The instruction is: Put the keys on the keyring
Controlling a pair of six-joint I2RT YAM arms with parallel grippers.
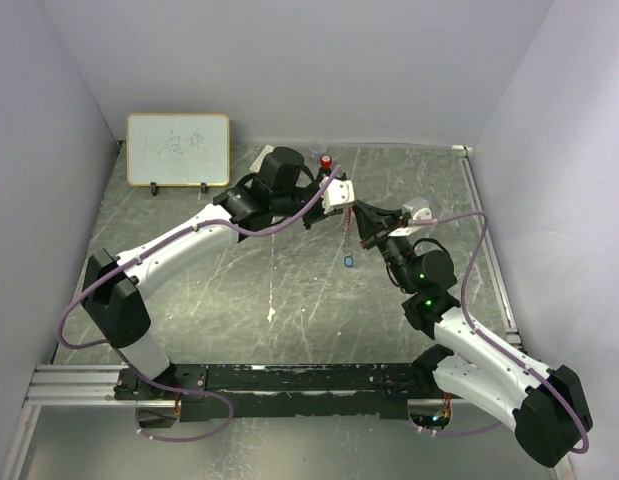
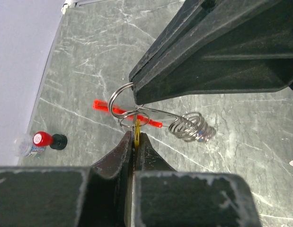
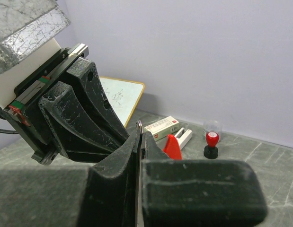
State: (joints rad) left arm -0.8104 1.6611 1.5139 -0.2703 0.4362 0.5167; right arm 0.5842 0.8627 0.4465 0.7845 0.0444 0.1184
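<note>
- Our left gripper [image 2: 135,136] pinches the tan-gold key [image 2: 137,128], which is mostly hidden between its fingers.
- Our right gripper [image 3: 139,137] clamps the keyring [image 2: 191,126] aloft; we cannot see the grip point.
- The blue key [image 1: 348,262] lies on the table [image 1: 209,300].

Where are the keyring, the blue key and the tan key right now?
keyring [image 2: 191,126], left wrist view, on its coiled silvery chain.
blue key [image 1: 348,262], top external view, on its blue head.
tan key [image 2: 137,135], left wrist view, on the yellow edge that shows.
</note>
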